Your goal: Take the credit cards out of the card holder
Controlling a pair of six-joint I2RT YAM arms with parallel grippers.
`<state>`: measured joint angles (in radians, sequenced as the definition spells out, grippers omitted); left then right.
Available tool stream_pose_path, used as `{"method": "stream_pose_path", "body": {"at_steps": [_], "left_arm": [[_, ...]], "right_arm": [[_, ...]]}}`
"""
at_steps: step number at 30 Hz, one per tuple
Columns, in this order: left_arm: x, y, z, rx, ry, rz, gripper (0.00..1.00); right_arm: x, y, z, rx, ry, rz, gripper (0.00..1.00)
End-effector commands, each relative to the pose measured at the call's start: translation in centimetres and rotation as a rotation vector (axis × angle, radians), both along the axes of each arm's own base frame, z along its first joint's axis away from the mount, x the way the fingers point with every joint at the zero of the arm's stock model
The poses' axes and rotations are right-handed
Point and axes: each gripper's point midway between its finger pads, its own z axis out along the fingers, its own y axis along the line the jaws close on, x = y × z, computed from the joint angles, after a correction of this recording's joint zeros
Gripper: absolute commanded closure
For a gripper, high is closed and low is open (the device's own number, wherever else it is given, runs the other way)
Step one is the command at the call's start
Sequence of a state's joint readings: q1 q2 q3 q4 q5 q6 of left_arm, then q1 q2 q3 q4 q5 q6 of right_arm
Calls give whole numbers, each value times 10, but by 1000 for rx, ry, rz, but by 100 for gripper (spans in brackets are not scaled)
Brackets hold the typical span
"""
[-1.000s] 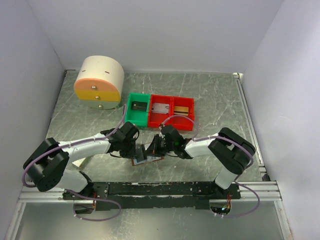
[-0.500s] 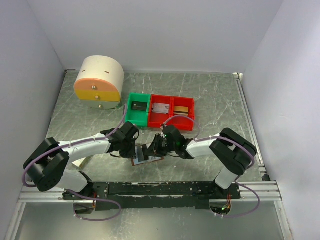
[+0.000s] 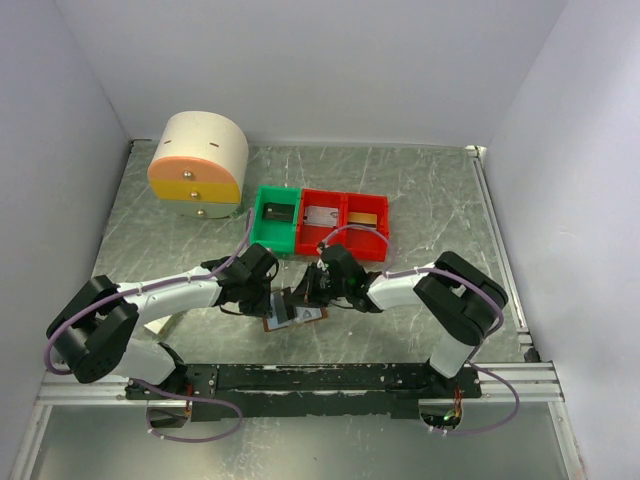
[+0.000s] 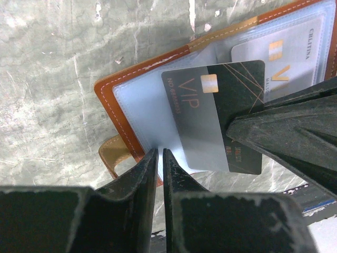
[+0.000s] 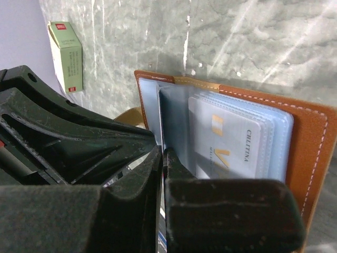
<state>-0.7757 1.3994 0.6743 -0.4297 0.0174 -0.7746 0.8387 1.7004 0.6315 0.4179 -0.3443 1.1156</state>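
Top external: we see the holder (image 3: 295,315) lying open on the table (image 3: 430,190), near the front edge, with both wrists bent over it.
Left wrist: the pale sleeves face up. A dark VIP card (image 4: 208,108) juts askew from one sleeve, about half of it bare. A white card (image 4: 279,58) sits deep in the other half.
Left gripper (image 4: 160,154): jaws nearly together, tips on the sleeve's near edge beside the tab (image 4: 113,155). We judge that it nips the holder to steady it.
Right gripper (image 5: 163,153): jaws closed on the VIP card's bare end, as far as we can tell.
Cards: we expect them to be light, stiff and slick. The bare end is the place to pinch, and the pull should run straight along the sleeve.
Holder: we judge it light and floppy, with soft sleeves that cling. It will likely ride along with a card unless its edge or spine is held down.
Progress: one card partway out, at least one more inside, none free yet.
Risk: a slanted pull could jam the card's corner in the sleeve or slip it from the pinch.
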Motion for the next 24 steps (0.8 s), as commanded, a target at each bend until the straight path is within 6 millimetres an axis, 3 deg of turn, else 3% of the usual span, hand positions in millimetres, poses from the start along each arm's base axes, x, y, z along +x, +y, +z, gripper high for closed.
{"method": "stream_pose_path", "body": {"at_steps": [1, 8, 16, 20, 24], "left_arm": [[4, 8, -1, 34, -22, 8, 79], [3, 5, -4, 31, -9, 0, 81], [4, 3, -3, 28, -10, -5, 81], [4, 3, -3, 25, -9, -6, 81], [4, 3, -3, 25, -9, -6, 81]], "right_arm": [[1, -11, 1, -12, -18, -18, 98], [-5, -14, 1, 7, -5, 16, 93], [-5, -5, 6, 40, -12, 50, 73], [-10, -2, 3, 34, -6, 70, 73], [-13, 0, 2, 47, 3, 70, 79]]}}
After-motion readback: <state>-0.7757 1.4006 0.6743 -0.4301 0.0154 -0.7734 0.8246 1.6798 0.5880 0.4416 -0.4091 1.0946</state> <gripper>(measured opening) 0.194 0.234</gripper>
